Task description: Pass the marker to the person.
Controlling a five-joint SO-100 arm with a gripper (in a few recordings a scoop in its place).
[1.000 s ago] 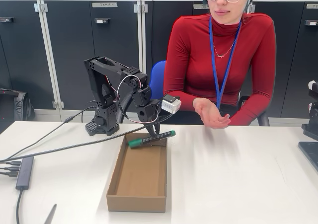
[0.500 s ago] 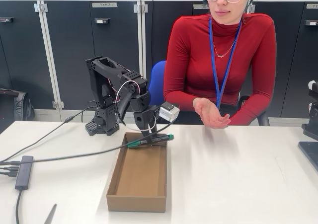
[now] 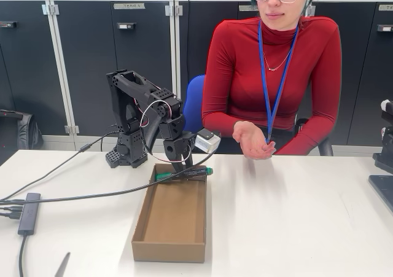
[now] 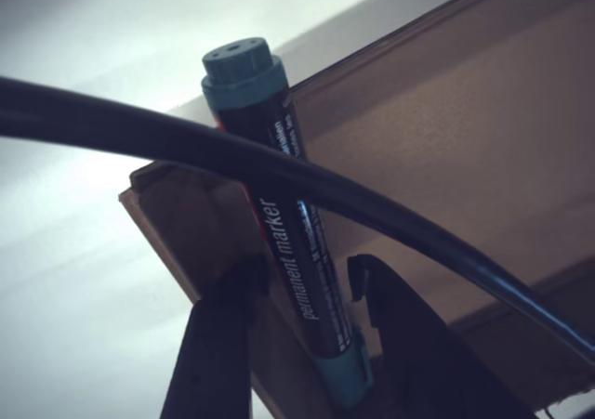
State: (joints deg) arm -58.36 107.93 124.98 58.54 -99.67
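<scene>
The marker (image 3: 183, 173), black with green ends, lies almost level across the far end of the cardboard box (image 3: 140, 218). My gripper (image 3: 186, 167) points down onto it, part open around the marker's barrel. In the wrist view the marker (image 4: 297, 252) runs between my two fingers (image 4: 223, 345) with its green end up, over the box's corner. The person (image 3: 270, 62) sits behind the table, one open hand (image 3: 252, 143) held palm up to the right of my gripper, apart from it.
A black cable (image 3: 92, 197) trails from my arm across the left table to a hub (image 3: 29, 212); the cable (image 4: 279, 173) crosses in front of the marker in the wrist view. Dark equipment (image 3: 384, 160) stands at the right edge.
My gripper has come down and slightly left with the marker, from above the box's far edge to just inside its rim. The person's hand has shifted a little left.
</scene>
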